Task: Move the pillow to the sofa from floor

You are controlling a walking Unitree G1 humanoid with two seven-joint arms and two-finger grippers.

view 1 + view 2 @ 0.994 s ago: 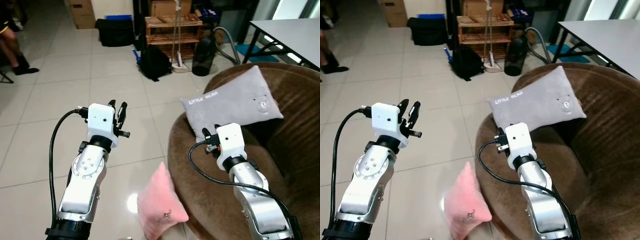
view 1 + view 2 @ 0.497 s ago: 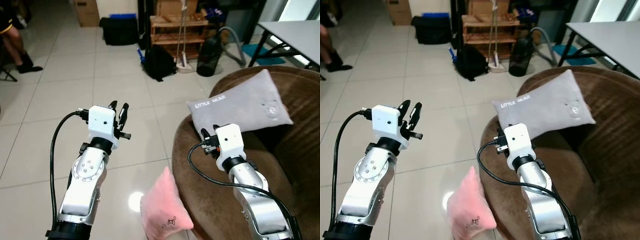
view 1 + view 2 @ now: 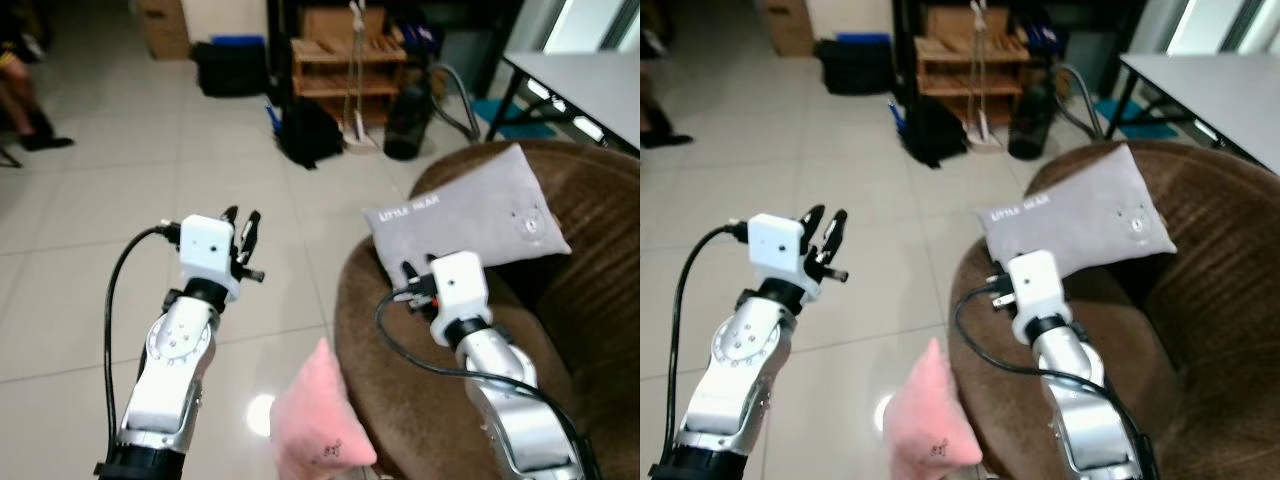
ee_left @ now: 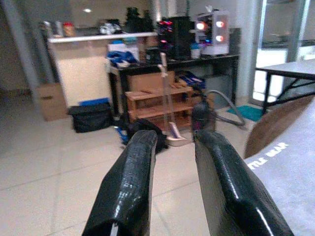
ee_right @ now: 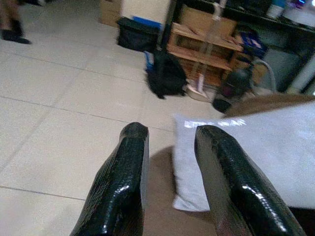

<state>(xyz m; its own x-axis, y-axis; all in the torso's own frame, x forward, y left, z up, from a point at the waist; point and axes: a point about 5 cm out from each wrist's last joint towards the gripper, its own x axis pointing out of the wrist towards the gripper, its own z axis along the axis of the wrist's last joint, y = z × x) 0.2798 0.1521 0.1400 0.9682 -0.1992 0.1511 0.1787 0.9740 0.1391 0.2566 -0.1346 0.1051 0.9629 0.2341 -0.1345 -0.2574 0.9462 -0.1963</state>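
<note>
- Pink pillow (image 3: 318, 420): stood on the tiled floor (image 3: 90, 260), tilted on one corner, just beside the front edge of the brown sofa (image 3: 590, 300) and between the two arms.
- Left gripper (image 3: 243, 232): was raised above the floor, well apart from the pink pillow; its two black fingers (image 4: 130, 191) were spread with a gap between them and held nothing.
- Right gripper (image 5: 170, 182): hovered over the sofa's front edge, near the lower corner of the grey pillow (image 3: 465, 215); its fingers were parted and empty.
- Grey pillow: lay propped on the sofa seat, white lettering along its upper edge.
- Background: a wooden shelf (image 3: 345, 65), a black backpack (image 3: 308, 130) and a black bag (image 3: 232, 68) stood on the floor; a grey table (image 3: 590, 85) was behind the sofa.
- A person's leg (image 3: 25, 100) showed at the far left.
</note>
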